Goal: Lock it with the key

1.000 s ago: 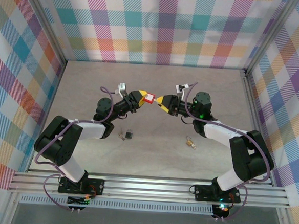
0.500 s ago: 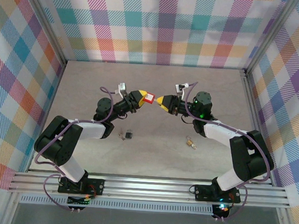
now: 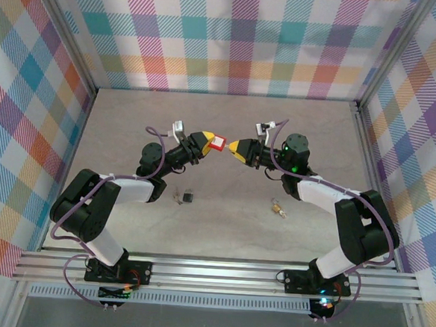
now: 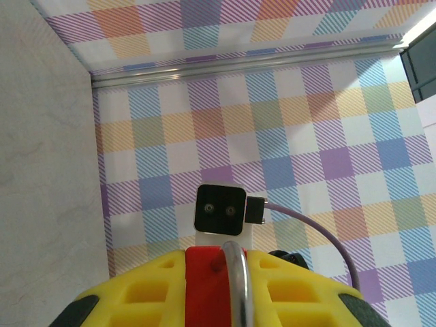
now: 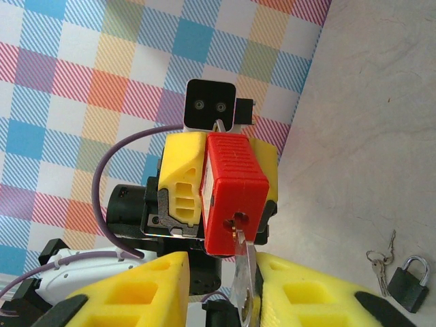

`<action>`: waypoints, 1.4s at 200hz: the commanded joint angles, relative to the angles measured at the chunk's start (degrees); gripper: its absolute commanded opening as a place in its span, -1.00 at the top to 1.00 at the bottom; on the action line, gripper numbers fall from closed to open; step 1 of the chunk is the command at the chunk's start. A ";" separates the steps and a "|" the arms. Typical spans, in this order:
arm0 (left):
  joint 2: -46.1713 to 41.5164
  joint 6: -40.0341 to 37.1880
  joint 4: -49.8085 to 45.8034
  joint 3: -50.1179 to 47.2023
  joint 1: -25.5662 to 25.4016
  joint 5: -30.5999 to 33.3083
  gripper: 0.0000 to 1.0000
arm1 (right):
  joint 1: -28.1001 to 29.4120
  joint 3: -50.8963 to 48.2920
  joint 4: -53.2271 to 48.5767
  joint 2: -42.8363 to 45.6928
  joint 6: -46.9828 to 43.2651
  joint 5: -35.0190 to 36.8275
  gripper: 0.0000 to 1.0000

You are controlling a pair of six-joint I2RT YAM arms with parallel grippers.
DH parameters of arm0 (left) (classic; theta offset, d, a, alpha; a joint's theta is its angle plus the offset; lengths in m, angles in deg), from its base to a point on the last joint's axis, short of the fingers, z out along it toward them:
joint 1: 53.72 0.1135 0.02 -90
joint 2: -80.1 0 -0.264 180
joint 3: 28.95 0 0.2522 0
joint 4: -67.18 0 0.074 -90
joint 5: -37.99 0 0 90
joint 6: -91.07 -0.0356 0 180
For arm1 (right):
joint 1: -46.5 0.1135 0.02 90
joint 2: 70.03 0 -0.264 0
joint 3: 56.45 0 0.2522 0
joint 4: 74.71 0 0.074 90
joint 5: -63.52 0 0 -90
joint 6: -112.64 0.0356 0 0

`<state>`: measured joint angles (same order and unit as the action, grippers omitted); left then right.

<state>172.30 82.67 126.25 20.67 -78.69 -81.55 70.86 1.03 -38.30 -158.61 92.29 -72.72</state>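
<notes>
While plaid walls (image 3: 234, 37) box in a pale, stone-look table (image 3: 220, 238), the red padlock (image 3: 217, 142) hangs above the table's middle, clamped between the fingers of the left gripper (image 3: 209, 141). Just to its right, the right gripper (image 3: 235, 147) is closing around the key (image 5: 243, 279), whose tip meets the keyhole. The left arm (image 3: 123, 189) and right arm (image 3: 328, 194) rise from the near edge and lean inward, fingertips almost meeting.

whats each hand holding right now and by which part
The left hand holds the red padlock by its body; the right hand holds nothing yet, its fingers still closing around the key's head end, blade tip at the keyhole.
</notes>
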 commanded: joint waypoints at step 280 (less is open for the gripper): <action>-1.87 -0.38 4.68 1.37 1.90 0.27 1.00 | 0.78 -6.00 16.45 1.06 3.61 -0.31 1.00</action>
<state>172.30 82.63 127.50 21.09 -78.23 -83.59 71.01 -2.64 -31.17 -158.61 94.74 -71.98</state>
